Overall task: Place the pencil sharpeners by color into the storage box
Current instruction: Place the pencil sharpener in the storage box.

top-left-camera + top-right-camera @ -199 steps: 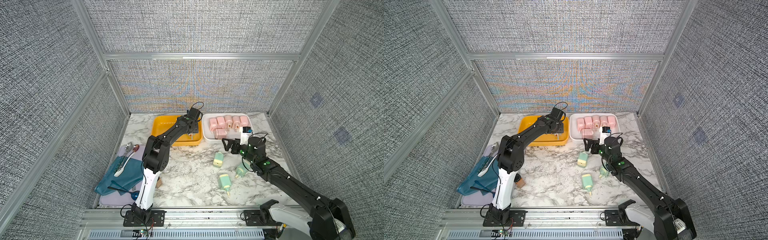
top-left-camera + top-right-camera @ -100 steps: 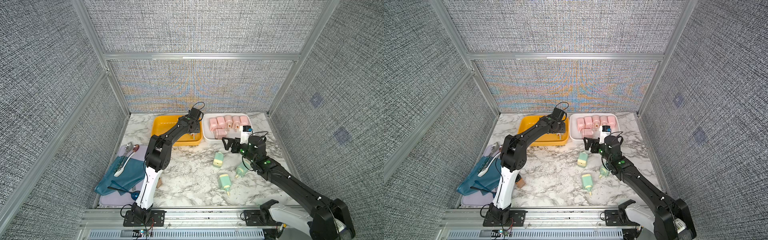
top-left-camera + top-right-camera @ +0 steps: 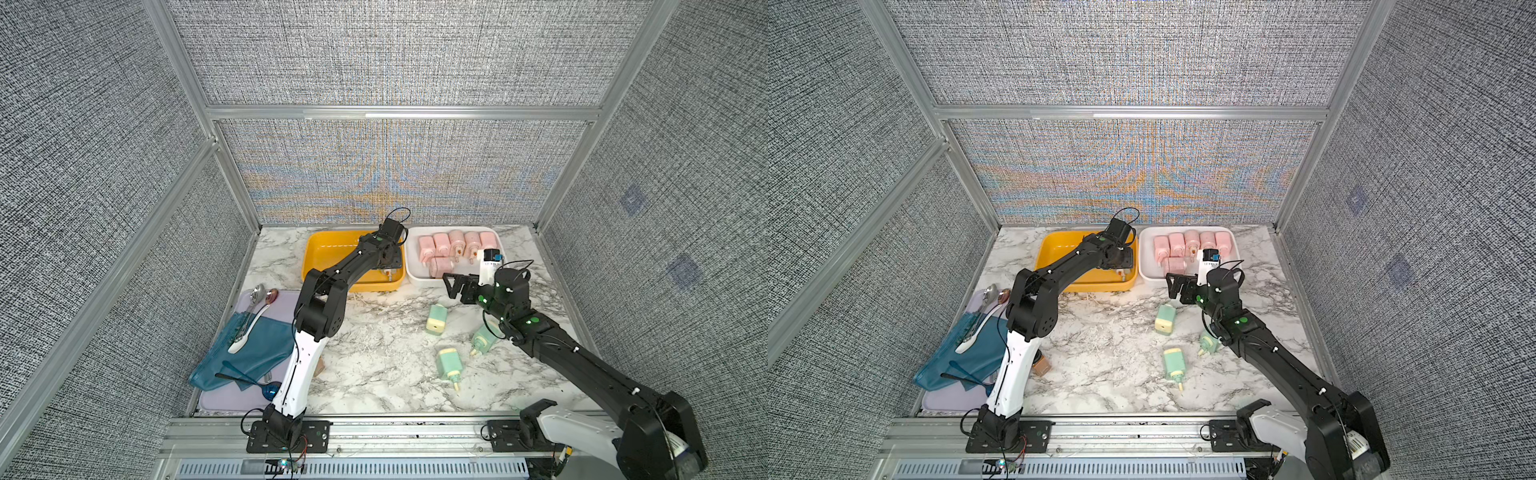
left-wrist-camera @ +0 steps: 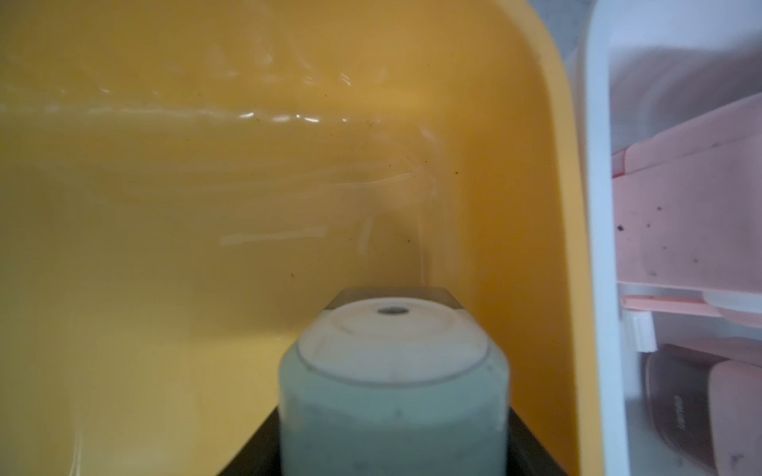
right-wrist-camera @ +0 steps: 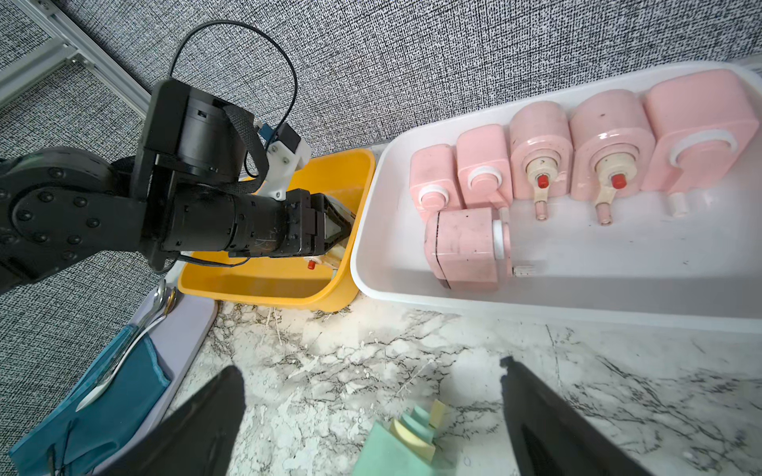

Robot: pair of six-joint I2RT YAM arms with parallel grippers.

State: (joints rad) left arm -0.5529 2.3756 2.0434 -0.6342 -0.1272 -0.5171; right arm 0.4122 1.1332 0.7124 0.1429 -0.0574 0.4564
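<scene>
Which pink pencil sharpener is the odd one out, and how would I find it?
On the marble table, find the white tray at the back, beside the yellow tray. Five pink sharpeners line its far wall; the lone pink sharpener lies in front of them, near the yellow tray's side, crosswise to the row.

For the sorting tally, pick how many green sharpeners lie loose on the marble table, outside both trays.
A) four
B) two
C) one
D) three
D: on the table lie the far sharpener, the middle sharpener and the near sharpener; the fourth sharpener sits in the left gripper inside the yellow tray.
</scene>
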